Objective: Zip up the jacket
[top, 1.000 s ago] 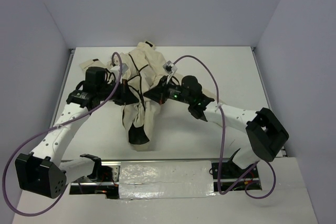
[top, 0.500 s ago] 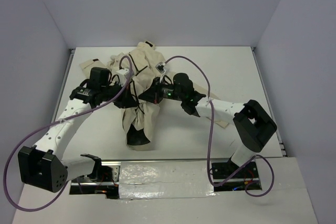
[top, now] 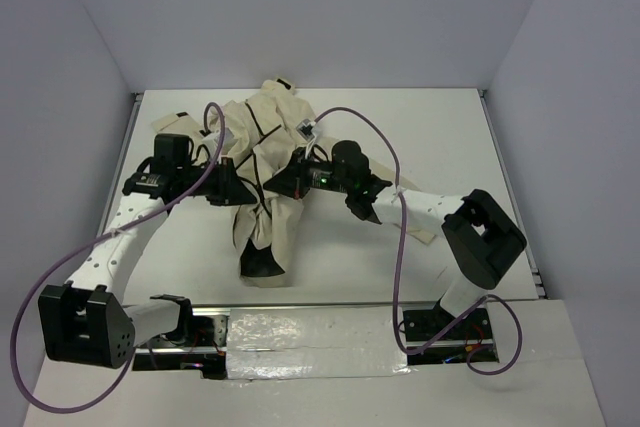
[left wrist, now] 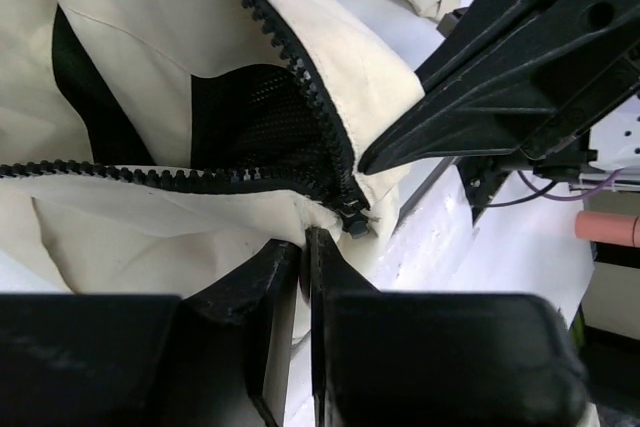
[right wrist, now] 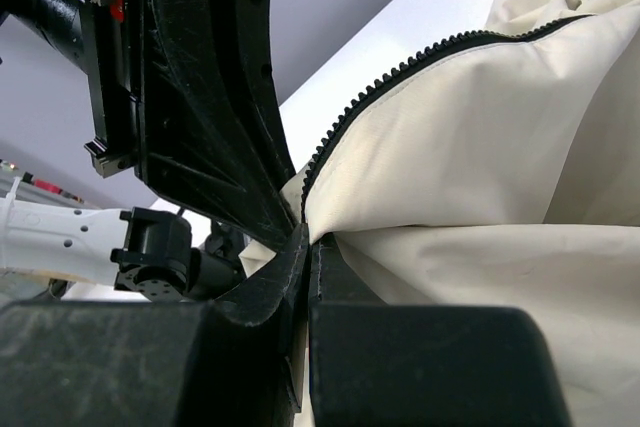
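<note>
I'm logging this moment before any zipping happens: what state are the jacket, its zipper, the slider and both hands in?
jacket: crumpled, front open, dark lining showing.
zipper: unzipped, its two tooth rows spread apart.
slider: at the point where the rows meet, in neither hand.
left hand: shut on the jacket edge beside the slider.
right hand: shut on the jacket cloth.
</note>
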### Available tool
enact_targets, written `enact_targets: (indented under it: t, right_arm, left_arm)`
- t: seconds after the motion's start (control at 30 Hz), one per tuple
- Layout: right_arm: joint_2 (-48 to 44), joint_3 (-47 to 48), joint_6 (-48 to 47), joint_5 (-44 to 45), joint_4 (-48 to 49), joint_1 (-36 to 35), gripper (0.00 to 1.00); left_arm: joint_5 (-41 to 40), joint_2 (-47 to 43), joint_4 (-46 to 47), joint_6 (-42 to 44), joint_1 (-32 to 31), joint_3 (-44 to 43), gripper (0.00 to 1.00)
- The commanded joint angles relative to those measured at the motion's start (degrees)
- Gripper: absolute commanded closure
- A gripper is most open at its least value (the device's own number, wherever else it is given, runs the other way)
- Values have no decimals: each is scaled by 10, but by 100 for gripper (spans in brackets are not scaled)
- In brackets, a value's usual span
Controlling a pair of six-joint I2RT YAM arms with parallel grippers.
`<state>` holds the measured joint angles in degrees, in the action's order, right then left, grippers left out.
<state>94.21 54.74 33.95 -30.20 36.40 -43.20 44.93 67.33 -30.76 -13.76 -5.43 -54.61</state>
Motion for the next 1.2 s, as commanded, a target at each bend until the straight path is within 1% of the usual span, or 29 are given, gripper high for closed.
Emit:
enact_targets:
  t: [0.0,0.13,0.17,0.2,0.23,0.3,0.33,0.5,0.63,0.8,0.87,0.93,0.97,1.0,1.03,1.07,1.1,1.13,1.17]
  right_arm:
    - [4,3,8,-3,55,0,100]
    - [8,8,9,-2,56,-1,100]
    - [10,8,9,-2,56,-1,100]
    - [10,8,10,-2,55,0,100]
    - [10,8,11,-2,56,-1,100]
    - [11,9,12,-3,57,-1,100]
    - [11,7,12,-3,60,-1,100]
    - [18,30,11,7,46,-2,100]
    - [33,54,17,26,23,-3,100]
    - [48,84,23,37,6,-1,100]
    - [55,92,14,33,-4,-1,100]
    - [57,97,-2,23,-25,-1,100]
    - [59,100,-18,11,-40,3,97]
    - [59,107,-25,4,-58,7,82]
    - [56,109,-29,-1,-91,12,77]
    - [54,110,-36,-10,-104,17,73]
    - [51,109,-40,-11,-125,26,65]
    - [44,109,-44,-11,-136,30,61]
    - [41,112,-56,-12,-148,34,54]
  left_arm:
    - [43,-20,44,-33,2,4,77]
    - [51,-19,52,-37,2,5,66]
    - [53,-22,55,-39,2,6,65]
    - [53,-23,58,-42,2,6,67]
    - [52,-24,59,-43,2,6,72]
    - [47,-26,62,-43,2,10,88]
    - [47,-26,62,-43,1,12,100]
    - [48,-28,47,-14,0,16,100]
    - [41,-12,9,26,-11,8,100]
    - [97,-6,4,40,-22,6,100]
    - [93,-4,-3,45,-22,0,100]
    - [71,-4,-8,45,-18,1,100]
    - [62,-4,-6,38,-15,2,100]
    - [53,-3,-7,32,-13,5,100]
    - [45,-2,-13,29,-10,7,100]
    - [23,-3,-15,19,-10,9,100]
    - [15,-3,-14,14,-10,16,100]
    - [6,-3,-8,-1,-10,20,100]
    - [3,-3,-6,-7,-10,24,100]
